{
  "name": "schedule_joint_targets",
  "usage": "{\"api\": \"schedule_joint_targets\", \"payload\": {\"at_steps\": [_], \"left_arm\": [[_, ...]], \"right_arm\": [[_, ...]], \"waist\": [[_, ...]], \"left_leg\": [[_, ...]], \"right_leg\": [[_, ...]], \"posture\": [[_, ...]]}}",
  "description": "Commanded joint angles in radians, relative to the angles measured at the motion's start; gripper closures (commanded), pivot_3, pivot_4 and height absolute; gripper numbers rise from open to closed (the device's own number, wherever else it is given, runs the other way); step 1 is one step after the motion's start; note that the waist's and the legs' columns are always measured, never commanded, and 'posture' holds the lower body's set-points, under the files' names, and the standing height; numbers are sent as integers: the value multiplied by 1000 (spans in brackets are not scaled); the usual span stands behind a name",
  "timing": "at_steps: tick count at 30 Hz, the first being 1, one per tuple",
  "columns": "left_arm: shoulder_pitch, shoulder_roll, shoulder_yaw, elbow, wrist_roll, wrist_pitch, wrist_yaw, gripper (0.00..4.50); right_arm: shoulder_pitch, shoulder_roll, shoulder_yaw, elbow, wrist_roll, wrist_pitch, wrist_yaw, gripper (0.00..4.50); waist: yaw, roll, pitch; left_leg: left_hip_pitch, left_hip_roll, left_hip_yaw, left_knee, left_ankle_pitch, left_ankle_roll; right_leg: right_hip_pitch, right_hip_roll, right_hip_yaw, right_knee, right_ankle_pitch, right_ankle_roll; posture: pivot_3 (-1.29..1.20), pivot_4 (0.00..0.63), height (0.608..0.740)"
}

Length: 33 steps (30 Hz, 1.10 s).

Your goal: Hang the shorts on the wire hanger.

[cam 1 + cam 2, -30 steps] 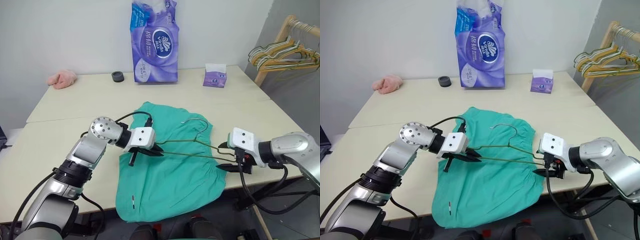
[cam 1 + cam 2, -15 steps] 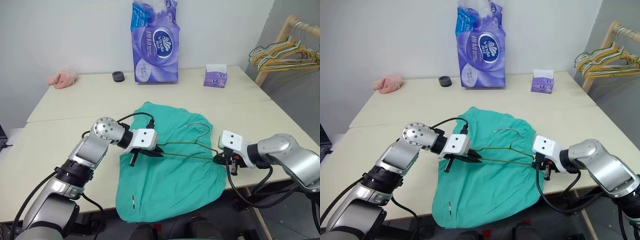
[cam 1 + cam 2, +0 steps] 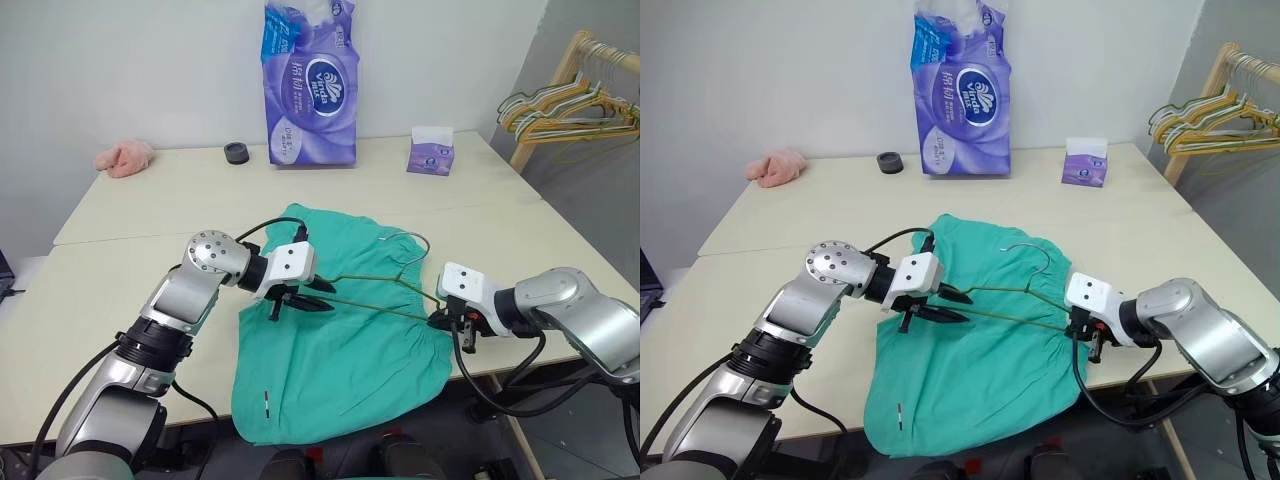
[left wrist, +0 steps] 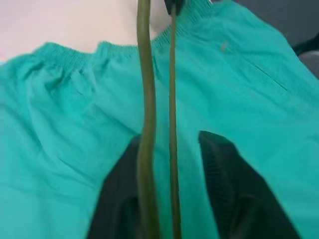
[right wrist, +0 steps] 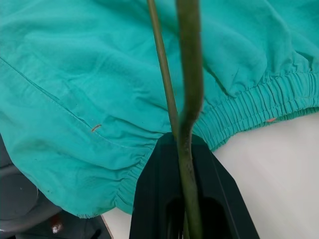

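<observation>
Shorts (image 3: 340, 340) lie flat on the worktop (image 3: 130, 290); wire hanger (image 3: 385, 290) hovers above, right fingers (image 3: 1076, 328) clamped on one corner, left fingers (image 4: 219, 164) parted around the other, seemingly steadying it.

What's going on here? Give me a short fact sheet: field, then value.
Garment: teal shorts lying flat on the table, one leg hanging over the near edge
Hanger: thin wire hanger held just above the shorts
Left pincer: fingers apart, the hanger's wires running between them
Right pincer: shut on the hanger's other end
Background: purple tissue pack, pink cloth
</observation>
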Motion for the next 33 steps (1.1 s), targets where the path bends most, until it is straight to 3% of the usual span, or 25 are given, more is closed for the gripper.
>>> {"api": "schedule_joint_targets", "payload": {"at_steps": [1, 6, 12, 17, 23, 28, 33], "left_arm": [[-7, -27, 48, -27, -74, 23, 14, 1850], [-30, -30, 156, 50, -151, 125, 80, 1850], [-38, -52, 260, 157, -176, 165, 218, 1850], [37, -48, 266, 116, -177, 159, 256, 1850], [70, -14, 222, 78, -186, 181, 174, 1850], [58, -15, 207, 67, -219, 206, 114, 1850], [59, -12, 204, 64, -227, 211, 91, 1850]], "right_arm": [[-4, -15, -59, -28, 11, -18, 6, 4500], [79, -68, -140, -30, 27, -16, 3, 4500], [247, -54, -356, -51, 92, 55, -52, 4500], [424, 46, -569, -135, 166, 181, -133, 4500], [604, 93, -716, -219, 235, 288, -161, 4500], [701, 132, -792, -209, 277, 352, -181, 4500], [704, 187, -822, -182, 299, 388, -229, 4500]], "waist": [[0, 0, 0], [0, 0, 0], [3, 0, -1], [6, -1, -1], [5, -1, -1], [4, -1, -1], [1, -1, -1]], "left_leg": [[0, 0, 0, 0, 0, 0], [0, 0, 0, 0, 0, 0], [0, 0, -1, 0, 0, 0], [0, 0, -1, 0, -1, -1], [0, 0, -1, 0, -1, -2], [1, 0, 0, 0, -1, -2], [1, 0, 0, 0, -1, -2]], "right_leg": [[0, 0, 0, 0, 0, 0], [0, 0, 0, 0, 0, 1], [0, 0, 0, 0, 0, 1], [0, 0, 0, 1, 2, -2], [0, 0, 0, 2, 0, 0], [1, 0, 0, 1, -1, 1], [1, 1, 0, 1, -1, 2]], "posture": [[-160, 45, 740], [-165, 40, 740], [-153, 32, 740], [-153, 33, 740], [-172, 41, 740], [-184, 46, 740], [-188, 48, 740]]}}
